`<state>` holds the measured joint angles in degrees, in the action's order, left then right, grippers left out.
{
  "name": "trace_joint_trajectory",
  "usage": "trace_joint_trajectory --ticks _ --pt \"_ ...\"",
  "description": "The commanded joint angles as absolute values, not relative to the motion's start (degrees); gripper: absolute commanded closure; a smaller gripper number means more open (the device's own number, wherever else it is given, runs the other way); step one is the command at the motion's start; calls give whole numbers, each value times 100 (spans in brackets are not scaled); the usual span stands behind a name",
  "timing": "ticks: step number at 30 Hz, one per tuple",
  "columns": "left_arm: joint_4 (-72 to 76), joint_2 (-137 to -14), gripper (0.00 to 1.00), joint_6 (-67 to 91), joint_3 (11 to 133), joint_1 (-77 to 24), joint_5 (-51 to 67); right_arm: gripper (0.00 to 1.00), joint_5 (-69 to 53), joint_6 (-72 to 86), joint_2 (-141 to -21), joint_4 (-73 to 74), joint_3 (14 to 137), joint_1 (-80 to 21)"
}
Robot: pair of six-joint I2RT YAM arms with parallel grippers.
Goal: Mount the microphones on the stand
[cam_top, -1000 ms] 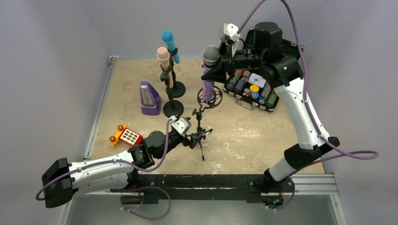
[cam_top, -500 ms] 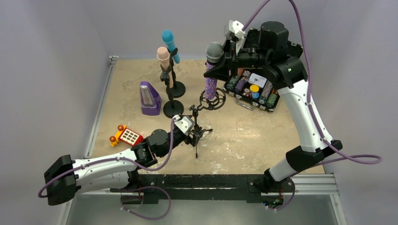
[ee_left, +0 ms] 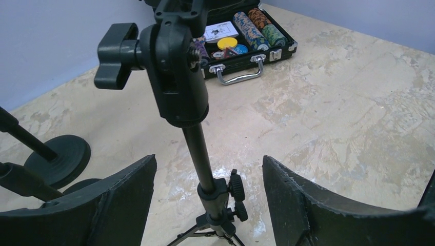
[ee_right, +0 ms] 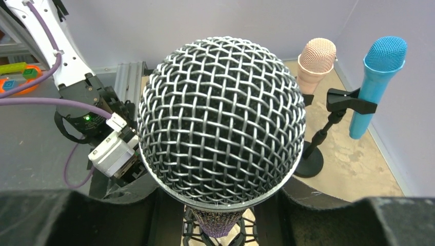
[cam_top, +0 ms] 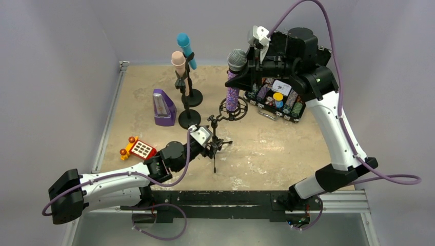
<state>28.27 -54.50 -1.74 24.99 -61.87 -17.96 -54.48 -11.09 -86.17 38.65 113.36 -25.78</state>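
The glittery purple microphone (cam_top: 232, 91) with a grey mesh head (ee_right: 220, 123) stands upright. My right gripper (cam_top: 244, 76) is shut on its body, and its lower end sits in the black ring mount (cam_top: 232, 109) of the small tripod stand (cam_top: 214, 146). My left gripper (cam_top: 210, 145) is open, with its fingers (ee_left: 102, 205) on both sides of the stand's pole (ee_left: 201, 156) and not touching it. The turquoise microphone (cam_top: 184, 47) and the peach-pink microphone (cam_top: 178, 61) sit clipped in two round-base stands (cam_top: 189, 118) at the back left. Both also show in the right wrist view, the turquoise one (ee_right: 377, 82) and the pink one (ee_right: 316, 64).
A purple metronome (cam_top: 164, 107) stands left of the round-base stands. An open black case of poker chips (cam_top: 277, 98) lies under my right arm and also shows in the left wrist view (ee_left: 241, 38). A red toy phone (cam_top: 138, 148) lies at the front left.
My right gripper has moved the purple microphone a little to the right and more upright over the ring mount. My left gripper and the tripod stand shifted slightly, then stayed still.
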Motion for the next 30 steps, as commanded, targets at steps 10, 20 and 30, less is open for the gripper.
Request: trace_joint_trajectory --ticks 10,20,30 --pt "3325 -5605 23 -349 2848 -6144 -2016 100 -5203 -1221 -8257 3754 11269 -2435" --pt "3568 -5787 33 -397 2920 -6101 -2101 100 -5213 -1380 -8341 3941 10765 -2469" --pt "3665 -6021 100 -253 2955 -6057 -2120 100 -5395 -1697 -8147 3797 9416 -2637"
